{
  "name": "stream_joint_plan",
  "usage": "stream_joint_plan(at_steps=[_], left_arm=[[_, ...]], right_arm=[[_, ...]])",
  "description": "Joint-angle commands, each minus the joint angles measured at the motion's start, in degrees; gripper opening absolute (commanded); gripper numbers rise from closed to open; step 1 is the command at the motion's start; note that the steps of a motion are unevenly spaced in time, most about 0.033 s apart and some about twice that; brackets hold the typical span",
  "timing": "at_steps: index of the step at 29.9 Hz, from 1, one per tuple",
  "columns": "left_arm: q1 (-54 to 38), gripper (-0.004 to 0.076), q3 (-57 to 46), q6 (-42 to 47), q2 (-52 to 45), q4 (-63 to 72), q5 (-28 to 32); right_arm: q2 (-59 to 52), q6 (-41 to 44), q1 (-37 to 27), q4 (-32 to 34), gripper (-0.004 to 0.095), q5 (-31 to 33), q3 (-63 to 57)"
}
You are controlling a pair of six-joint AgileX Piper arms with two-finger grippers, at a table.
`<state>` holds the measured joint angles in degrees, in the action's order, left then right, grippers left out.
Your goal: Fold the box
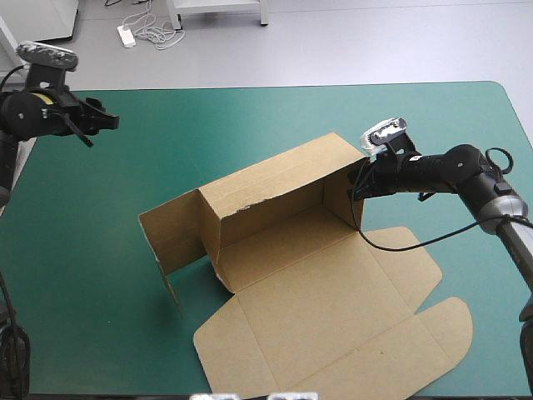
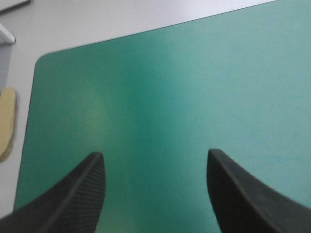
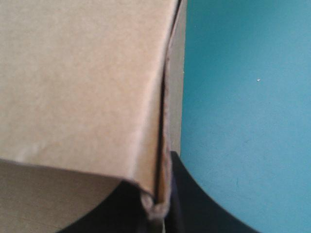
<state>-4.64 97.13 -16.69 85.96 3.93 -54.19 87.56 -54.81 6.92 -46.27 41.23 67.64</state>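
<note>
The brown box lies mid-table with its long back wall raised and its lid flat toward the table's front edge. Its left end flap stands upright, swung outward. My right gripper is at the box's right end wall, near the top corner. In the right wrist view the black fingers are all but shut, with the board's doubled edge between them. My left gripper hangs open above the table's far left, well away from the box. Only teal-green cover shows between its fingers.
Bare teal-green cover lies behind and to the right of the box. The left wrist view shows a rounded table corner and a tan shape beyond the table's edge. The lid's tabs reach close to the front right edge.
</note>
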Motion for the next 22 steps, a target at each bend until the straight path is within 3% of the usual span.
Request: stream_joint_plan(at_steps=[1, 6, 11, 17, 22], left_arm=[[-4.62, 0.0438, -0.4, 0.38, -2.57, 8.5, 2.67], [-7.29, 0.0438, -5.69, 0.37, -2.57, 10.92, 3.69], [-7.29, 0.0438, -13.88, 1.39, -2.57, 14.53, 5.63], [-7.29, 0.0438, -19.73, 1.39, -2.57, 16.69, 8.2], [-7.29, 0.0438, -19.85, 1.39, -2.59, 15.48, 9.81]], right_arm=[[-2.23, 2.94, -0.12, -2.62, -0.0018, -1.01, 2.21], [-2.23, 8.72, -0.22, -0.67, -0.0017, -0.92, 4.65], [-2.23, 19.81, -0.22, 8.41, -0.0017, 1.68, 9.05], [-2.23, 33.09, -0.22, 24.19, -0.0017, 11.19, 18.19], [-2.23, 38.16, -0.22, 28.85, -0.0017, 21.11, 25.8]])
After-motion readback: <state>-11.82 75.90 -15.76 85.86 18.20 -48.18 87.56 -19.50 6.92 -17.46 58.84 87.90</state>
